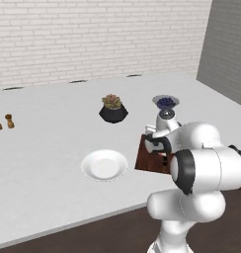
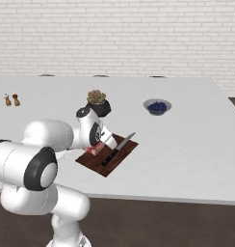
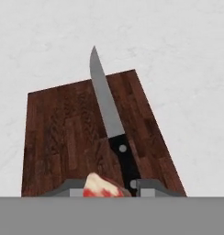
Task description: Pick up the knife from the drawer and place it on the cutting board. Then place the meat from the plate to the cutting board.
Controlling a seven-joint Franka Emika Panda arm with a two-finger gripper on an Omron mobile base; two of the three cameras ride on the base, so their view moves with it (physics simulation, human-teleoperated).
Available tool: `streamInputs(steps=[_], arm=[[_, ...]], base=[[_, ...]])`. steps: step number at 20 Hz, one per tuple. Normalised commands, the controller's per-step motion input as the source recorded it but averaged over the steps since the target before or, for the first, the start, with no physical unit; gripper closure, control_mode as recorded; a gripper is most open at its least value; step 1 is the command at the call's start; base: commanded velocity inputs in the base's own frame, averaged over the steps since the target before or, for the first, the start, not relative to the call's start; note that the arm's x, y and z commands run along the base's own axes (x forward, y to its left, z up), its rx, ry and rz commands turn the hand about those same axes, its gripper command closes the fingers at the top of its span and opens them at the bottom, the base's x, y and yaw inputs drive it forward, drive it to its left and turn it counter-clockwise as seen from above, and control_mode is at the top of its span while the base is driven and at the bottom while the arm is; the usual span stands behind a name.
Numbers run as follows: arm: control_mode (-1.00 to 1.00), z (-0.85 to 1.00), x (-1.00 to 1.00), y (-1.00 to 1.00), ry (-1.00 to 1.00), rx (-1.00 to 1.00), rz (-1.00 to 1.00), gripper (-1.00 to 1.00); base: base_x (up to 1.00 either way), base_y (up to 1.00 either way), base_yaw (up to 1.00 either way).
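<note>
The dark reddish-brown cutting board (image 3: 58, 133) (image 2: 97, 164) (image 1: 144, 159) lies on the white counter near its front edge. The knife (image 3: 109, 114) (image 2: 118, 147) rests on it, black handle toward me and blade tip reaching past the far edge. My gripper (image 3: 104, 189) (image 2: 97, 147) hovers low over the board's near side, shut on the meat (image 3: 102, 187) (image 2: 96, 150), a red piece with a pale fat edge. Left of the board sits the round white plate (image 1: 103, 165) with nothing on it. The drawer is out of view.
A potted succulent in a black pot (image 1: 113, 107) (image 2: 97, 102) stands behind the board. A bowl of dark berries (image 1: 165, 102) (image 2: 157, 106) sits at the back right. Two small shakers (image 1: 4, 121) (image 2: 12, 100) stand far left.
</note>
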Motion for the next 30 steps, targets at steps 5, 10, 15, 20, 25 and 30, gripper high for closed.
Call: streamInputs(steps=[5, 10, 15, 20, 25, 30], arm=[[-1.0, 0.1, 0.33, 0.0, -0.05, 0.0, 0.02, -1.0], [-1.0, 0.4, 0.32, 0.0, -0.08, 0.0, 0.0, -1.0], [-1.0, 0.65, -0.06, 0.0, -0.06, 0.0, 0.0, -1.0], [-1.0, 0.68, -0.45, -0.03, -0.05, 0.0, 0.01, -1.0], [-1.0, 0.62, -0.32, 0.0, -0.07, 0.0, 0.02, -1.0], [-1.0, 0.46, -0.56, 0.0, -0.13, 0.0, 0.08, -1.0]], base=[[0.0, 0.0, 0.0], [0.0, 0.0, 0.0], [0.0, 0.0, 0.0], [0.0, 0.0, 0.0], [0.0, 0.0, 0.0], [0.0, 0.0, 0.0]])
